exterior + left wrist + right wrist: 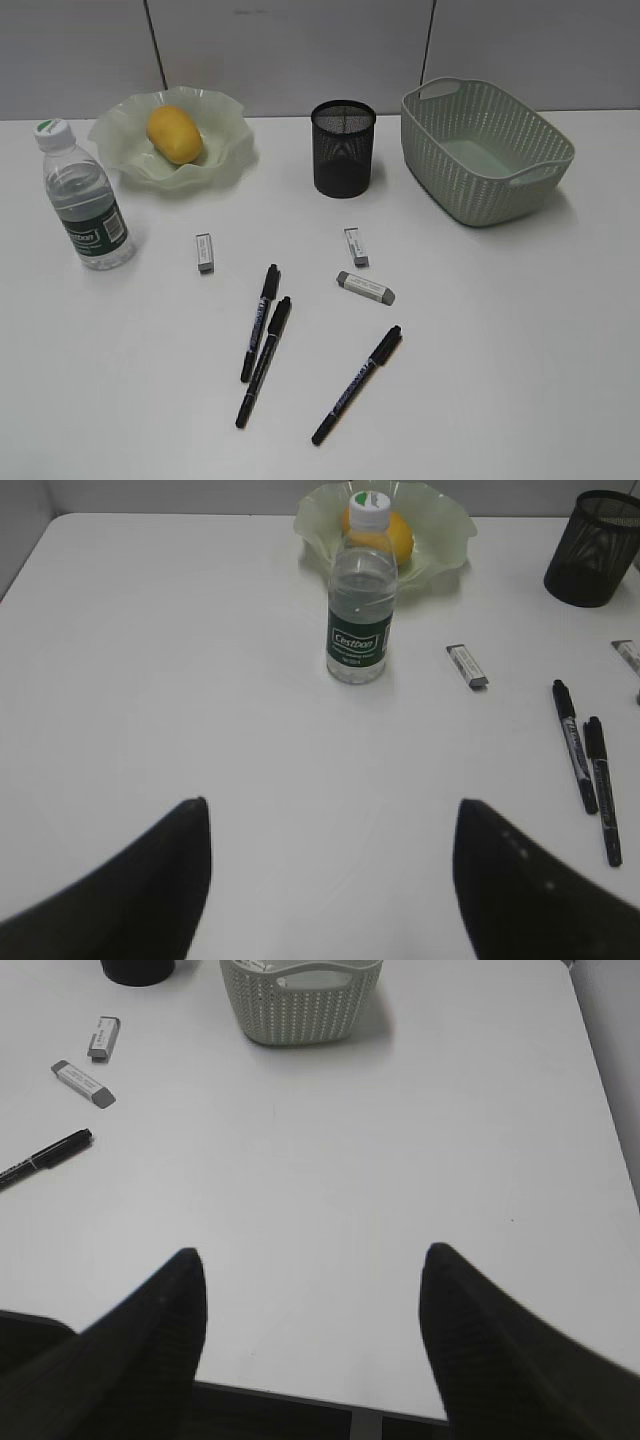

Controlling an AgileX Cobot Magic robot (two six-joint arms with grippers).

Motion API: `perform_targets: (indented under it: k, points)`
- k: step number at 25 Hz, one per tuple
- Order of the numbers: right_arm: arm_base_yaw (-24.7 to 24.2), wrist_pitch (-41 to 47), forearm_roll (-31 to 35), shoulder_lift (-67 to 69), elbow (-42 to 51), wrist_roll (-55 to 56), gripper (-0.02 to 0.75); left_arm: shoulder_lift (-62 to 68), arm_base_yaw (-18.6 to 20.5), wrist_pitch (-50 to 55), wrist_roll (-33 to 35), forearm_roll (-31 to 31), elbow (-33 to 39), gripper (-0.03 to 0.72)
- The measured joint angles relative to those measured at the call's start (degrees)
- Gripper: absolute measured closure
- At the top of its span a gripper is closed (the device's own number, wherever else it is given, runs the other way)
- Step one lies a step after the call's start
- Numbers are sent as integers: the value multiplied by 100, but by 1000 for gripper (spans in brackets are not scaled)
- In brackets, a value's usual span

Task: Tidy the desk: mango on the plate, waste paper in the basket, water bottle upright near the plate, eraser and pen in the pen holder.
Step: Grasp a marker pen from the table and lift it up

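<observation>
One smooth yellow-orange mango (174,134) in the wavy-rimmed pale green plate (120,150)

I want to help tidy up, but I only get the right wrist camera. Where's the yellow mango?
Observer: The smooth oval yellow-orange mango already lies in the pale green wavy-rimmed plate, at the far left of the plain white desk.
Operator: What else is over there?
Observer: A small clear plastic water bottle with a dark green label, standing upright near the plate.
Operator: I count one black pen. Any more?
Observer: Yes, two more black pens lie side by side on the desk to its left, so three in all.
</observation>
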Motion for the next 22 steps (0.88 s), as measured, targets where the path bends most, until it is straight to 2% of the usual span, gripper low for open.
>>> perform_targets:
  k: [22]
  points:
    - [0,0,-48,0,0,0,209,0,0,-11,0,103,0,117]
